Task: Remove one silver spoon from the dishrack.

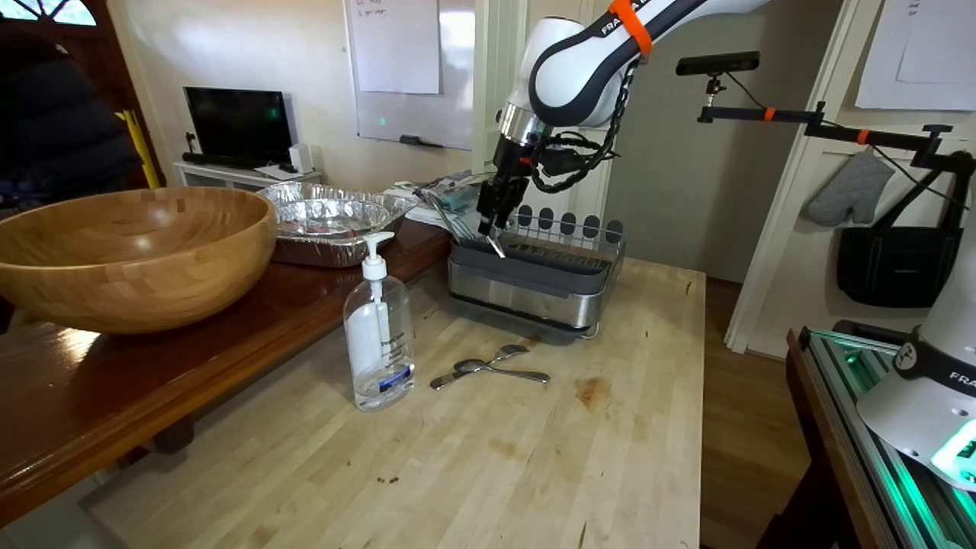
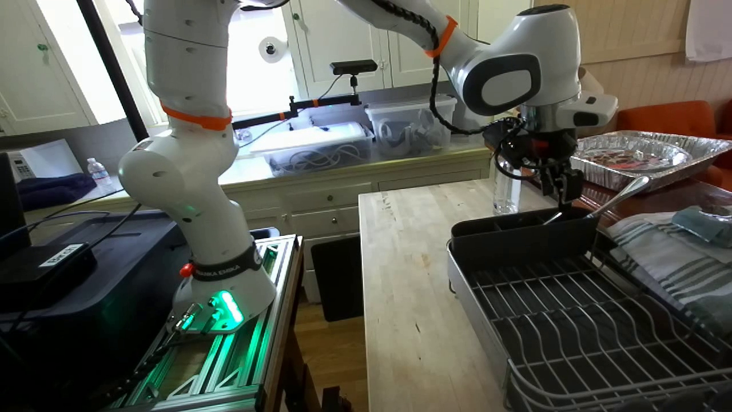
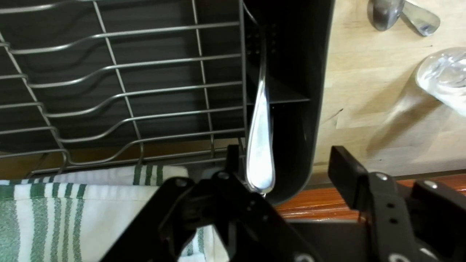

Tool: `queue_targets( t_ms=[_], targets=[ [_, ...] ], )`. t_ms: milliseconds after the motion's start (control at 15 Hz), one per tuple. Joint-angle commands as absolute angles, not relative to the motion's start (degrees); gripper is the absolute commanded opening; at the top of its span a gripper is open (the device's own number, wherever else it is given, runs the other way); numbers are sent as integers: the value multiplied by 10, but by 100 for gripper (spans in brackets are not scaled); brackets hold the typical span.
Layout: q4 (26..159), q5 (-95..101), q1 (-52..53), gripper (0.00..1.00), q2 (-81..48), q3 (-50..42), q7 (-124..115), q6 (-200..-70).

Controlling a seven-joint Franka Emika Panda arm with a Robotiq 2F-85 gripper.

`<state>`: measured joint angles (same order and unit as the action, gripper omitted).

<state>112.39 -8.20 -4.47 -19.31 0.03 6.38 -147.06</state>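
Wrist view: my black two-fingered tool (image 3: 287,160) hung spread, empty; presumed slim silver metal spoon (image 3: 260,160) leaned in rectangular grey metal dishrack (image 3: 164,76). Removal looked pending.

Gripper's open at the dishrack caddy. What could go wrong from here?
Off-centre grip: in the wrist view the silver handle looks off to one side of the open gripper, so closing may shove it.
Pinched wall: the caddy wall also appears within the gripper's opening and might get caught.
Wrong item: the handle's far end is hard to make out, so this may be the wrong utensil.
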Motion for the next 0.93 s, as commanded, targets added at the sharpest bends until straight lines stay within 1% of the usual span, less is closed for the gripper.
queue_targets(
  t_ms=[0,67,200,267,333,400,467,800,867],
  targets=[
    [1119,-91,-52,97,-201,7,78,-1484],
    [1119,-87,-50,100,-203,6,77,-1487],
    [1117,-77,-47,100,-207,3,74,-1490],
    [1116,-70,-44,75,-210,0,69,-1493],
    [1115,-66,-43,75,-213,-1,68,-1495],
    [1116,-60,-40,73,-216,-3,66,-1504],
    [1116,-57,-40,64,-219,-2,67,-1511],
    [1117,-32,-36,24,-233,-5,64,-1541],
    [1117,-30,-36,29,-235,-5,64,-1545]
  ],
)
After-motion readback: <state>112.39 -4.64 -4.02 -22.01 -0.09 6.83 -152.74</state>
